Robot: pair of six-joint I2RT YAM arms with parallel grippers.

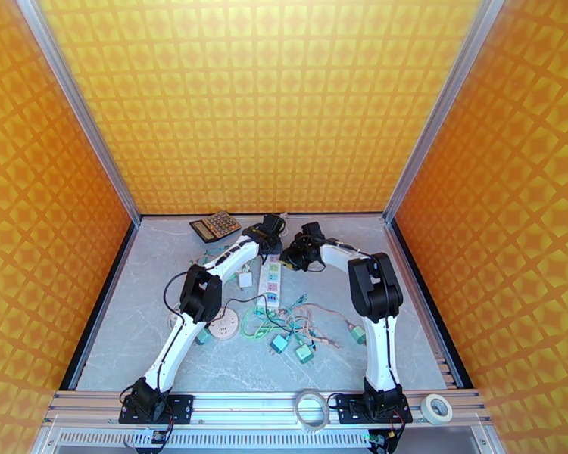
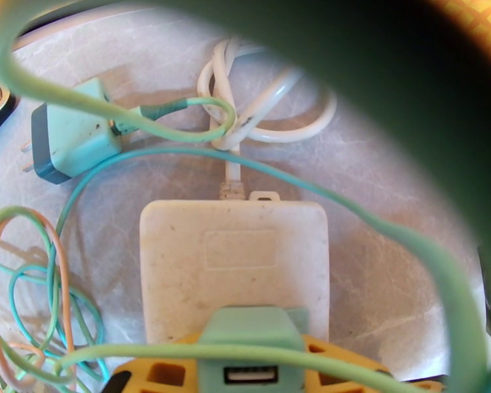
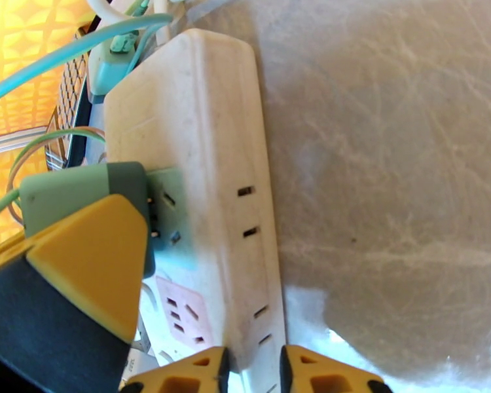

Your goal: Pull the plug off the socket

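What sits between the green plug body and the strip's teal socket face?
A narrow gap between plug and socket face of the power strip, bridged by what look like two dark prongs; right wrist view shows it.

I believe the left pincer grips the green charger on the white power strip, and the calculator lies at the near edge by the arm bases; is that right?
Not quite: the calculator lies at the far edge, by the back wall, as the top view shows. The rest holds: the left pincer grips the green charger on the white power strip.
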